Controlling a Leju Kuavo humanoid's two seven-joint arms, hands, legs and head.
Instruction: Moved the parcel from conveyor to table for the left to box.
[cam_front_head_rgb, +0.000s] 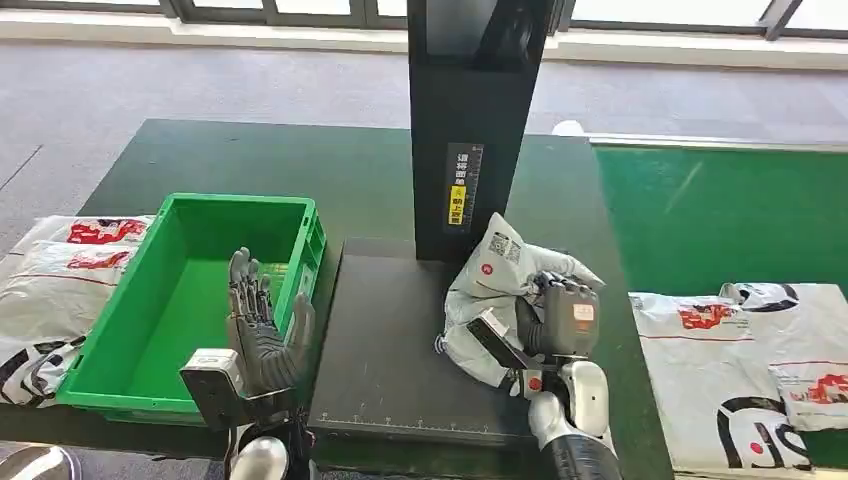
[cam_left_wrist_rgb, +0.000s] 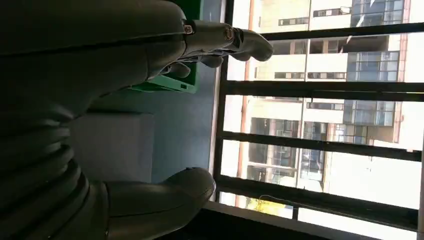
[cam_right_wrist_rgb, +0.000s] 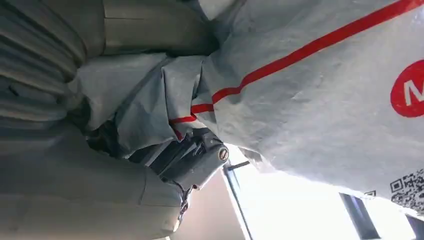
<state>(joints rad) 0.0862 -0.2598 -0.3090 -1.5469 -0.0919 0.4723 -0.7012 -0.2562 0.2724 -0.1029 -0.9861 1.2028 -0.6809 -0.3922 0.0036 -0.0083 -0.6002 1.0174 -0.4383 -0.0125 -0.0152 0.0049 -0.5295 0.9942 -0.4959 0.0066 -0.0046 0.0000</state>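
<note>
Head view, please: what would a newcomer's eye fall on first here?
Probably the right robot hand gripping a crumpled white parcel over the dark platform, just in front of the black column. Next, the bright green box to the left, with the left robot hand raised open at its near right corner. More white parcels lie on the green conveyor at right.

Head view looks down on the table (cam_front_head_rgb: 380, 170); both wrist views sit close, tilted toward windows (cam_left_wrist_rgb: 320, 120)
</note>
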